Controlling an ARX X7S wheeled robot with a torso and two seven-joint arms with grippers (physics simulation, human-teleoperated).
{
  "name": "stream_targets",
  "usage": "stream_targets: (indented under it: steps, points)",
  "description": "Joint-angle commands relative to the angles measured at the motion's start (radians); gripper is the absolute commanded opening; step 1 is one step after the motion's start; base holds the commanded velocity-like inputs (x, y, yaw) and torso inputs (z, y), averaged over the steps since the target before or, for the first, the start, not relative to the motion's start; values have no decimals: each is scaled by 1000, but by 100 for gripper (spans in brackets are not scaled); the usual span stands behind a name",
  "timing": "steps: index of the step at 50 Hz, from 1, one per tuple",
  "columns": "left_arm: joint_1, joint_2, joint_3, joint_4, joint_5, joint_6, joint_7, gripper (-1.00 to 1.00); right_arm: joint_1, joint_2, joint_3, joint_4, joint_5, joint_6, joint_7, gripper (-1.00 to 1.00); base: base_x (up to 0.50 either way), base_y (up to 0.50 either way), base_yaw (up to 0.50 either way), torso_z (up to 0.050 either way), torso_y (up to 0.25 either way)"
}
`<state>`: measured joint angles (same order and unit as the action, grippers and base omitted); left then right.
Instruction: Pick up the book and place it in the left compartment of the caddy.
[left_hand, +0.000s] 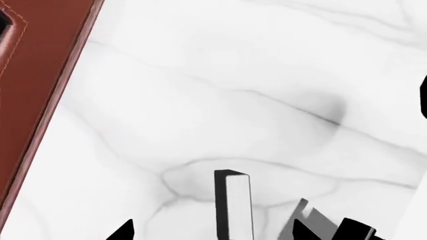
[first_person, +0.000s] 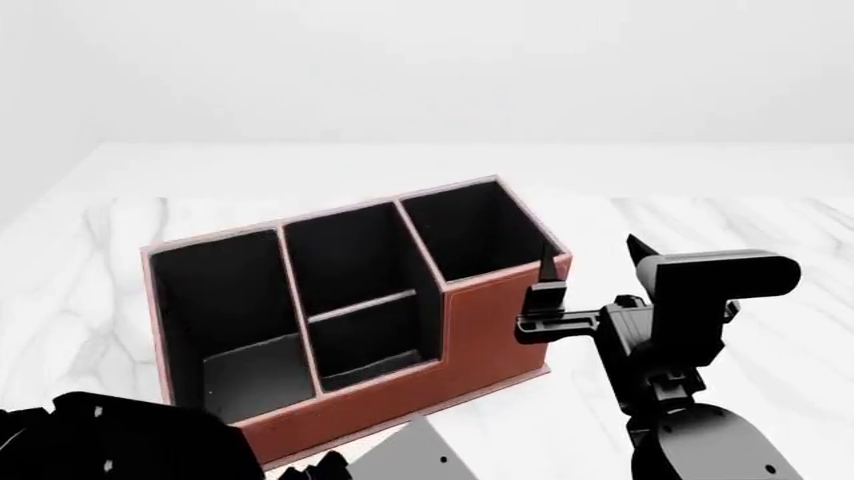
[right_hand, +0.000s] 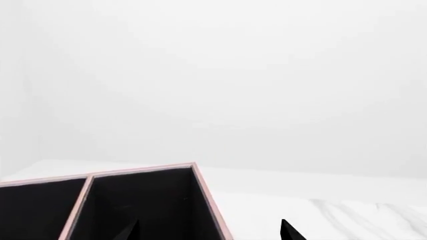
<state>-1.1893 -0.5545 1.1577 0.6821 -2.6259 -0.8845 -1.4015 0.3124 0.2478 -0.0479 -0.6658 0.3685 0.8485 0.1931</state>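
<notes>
The book (left_hand: 233, 207) stands on edge between my left gripper's (left_hand: 212, 231) two fingertips, dark cover to one side and white page edges facing the camera. The jaws are wide apart and neither tip touches it. In the head view the book (first_person: 430, 455) shows as a grey slab at the bottom edge, in front of the caddy (first_person: 494, 330). The left compartment (first_person: 240, 370) is a long black-lined bay at the caddy's left end and looks empty. My right gripper (first_person: 594, 262) is open and empty beside the caddy's taller right end.
The caddy's brown wall (left_hand: 40, 75) runs beside the left gripper. White marble table (first_person: 747, 250) extends to the right and behind. The right wrist view looks over the tall square bay (right_hand: 143, 205) towards a blank wall.
</notes>
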Motion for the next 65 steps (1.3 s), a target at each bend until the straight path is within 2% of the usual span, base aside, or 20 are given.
stream_targets:
  steps: [1,21,36,48,65]
  points:
    - [33,36,18,-31,59,-4,39,100,-5,3,-1,10,5,-13,0,100,0,0,0,0,0]
    - [181,63,43,-125,208,-73,195,100,-8,8,8,12,24,-16,6,100,0,0,0,0,0]
    - [273,31,44,-221,312,-123,320,100,-12,12,16,13,38,-22,9,100,0,0,0,0,0]
    - [324,24,54,-278,377,-145,388,100,-11,14,15,16,44,-26,13,100,0,0,0,0,0]
    - [351,67,99,-396,442,-184,455,100,-24,17,21,32,51,-52,12,100,0,0,0,0,0]
